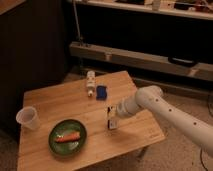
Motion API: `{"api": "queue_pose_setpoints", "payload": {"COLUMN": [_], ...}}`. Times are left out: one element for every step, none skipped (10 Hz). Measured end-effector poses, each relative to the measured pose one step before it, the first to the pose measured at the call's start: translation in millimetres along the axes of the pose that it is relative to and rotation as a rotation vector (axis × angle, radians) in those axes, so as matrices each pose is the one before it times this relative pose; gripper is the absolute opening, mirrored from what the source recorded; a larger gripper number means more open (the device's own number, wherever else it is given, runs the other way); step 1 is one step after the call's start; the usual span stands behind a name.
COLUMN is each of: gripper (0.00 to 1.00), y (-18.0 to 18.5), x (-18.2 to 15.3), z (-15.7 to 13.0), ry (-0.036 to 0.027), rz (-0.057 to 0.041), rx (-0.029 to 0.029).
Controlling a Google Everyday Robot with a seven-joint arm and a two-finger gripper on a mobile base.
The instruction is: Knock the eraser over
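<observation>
Nearest the camera, on the front left part of the wooden surface [95, 145], sits a round green plate [67, 136] with an orange carrot-like piece [67, 136] lying across its middle. Just behind and to the left of the plate, near the left edge, stands a clear plastic cup [27, 118], upright.

To the right of the plate, toward the middle of the surface, stands the eraser [112, 121], a small block that is dark on top and white below; it looks upright, though a slight lean cannot be ruled out. The gripper [114, 113] is right at the eraser, at its upper right side, so near that touching or just beside cannot be told apart. Whether the fingers are open or closed cannot be told, since they merge with the dark top of the eraser. The white arm [170, 114] reaches in from the right edge of the view, bends at a rounded joint above the right edge of the surface, and points left and slightly down toward the eraser.

Farther back lies a flat blue pad [102, 92], well apart from the eraser. Just to its left a white bottle [90, 82] lies on its side, near the far edge.

Beyond the surface, a long grey shelf rail [150, 60] runs across a dark background.
</observation>
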Motion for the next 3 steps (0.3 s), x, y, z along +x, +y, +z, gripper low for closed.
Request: {"api": "queue_pose_setpoints", "payload": {"gripper": [0.0, 0.02, 0.04], "y": [-3.72, -0.95, 2.61], "x": [6.98, 5.39, 3.32], "z": [3.93, -0.02, -0.69], "ry": [0.02223, 0.02881, 0.02876], "rz": [-0.0076, -0.00359, -0.0012], "rx": [-0.02268, -0.02241, -0.01424]}}
